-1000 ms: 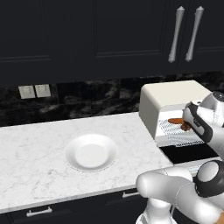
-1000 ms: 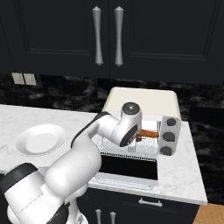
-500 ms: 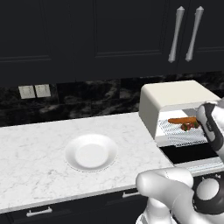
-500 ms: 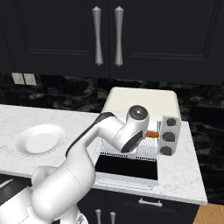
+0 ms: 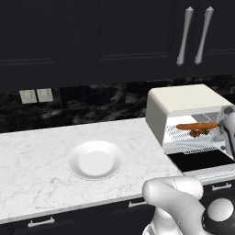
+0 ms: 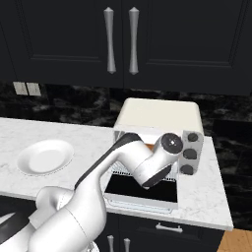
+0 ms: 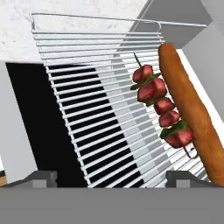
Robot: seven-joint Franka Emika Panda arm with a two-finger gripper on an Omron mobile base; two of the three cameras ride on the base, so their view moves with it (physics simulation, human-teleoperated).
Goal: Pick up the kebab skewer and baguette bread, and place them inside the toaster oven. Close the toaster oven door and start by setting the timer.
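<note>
The toaster oven (image 5: 182, 99) stands with its door (image 5: 202, 160) folded down flat. On its wire rack (image 7: 87, 87) lies the orange-brown baguette bread (image 7: 188, 105), and the kebab skewer (image 7: 159, 105) rests right beside it, touching its side. From the left base view both show inside the oven: baguette bread (image 5: 197, 125) above, kebab skewer (image 5: 198, 132) just below. My gripper (image 7: 114, 179) hovers over the front of the rack, open, with nothing between its fingertips (image 7: 41, 177). The arm stands in front of the toaster oven (image 6: 160, 114) and hides its opening from the right.
A white plate (image 5: 95, 159) sits bare on the marble counter left of the oven. Three dark knobs (image 6: 192, 153) run down the oven's right panel. Dark cabinets with bar handles hang above. The counter's front edge lies just past the lowered door (image 6: 142, 189).
The jaws have spread a little wider, clear of the baguette bread, which now lies on the rack. The hand has drawn back toward the oven's front right.
</note>
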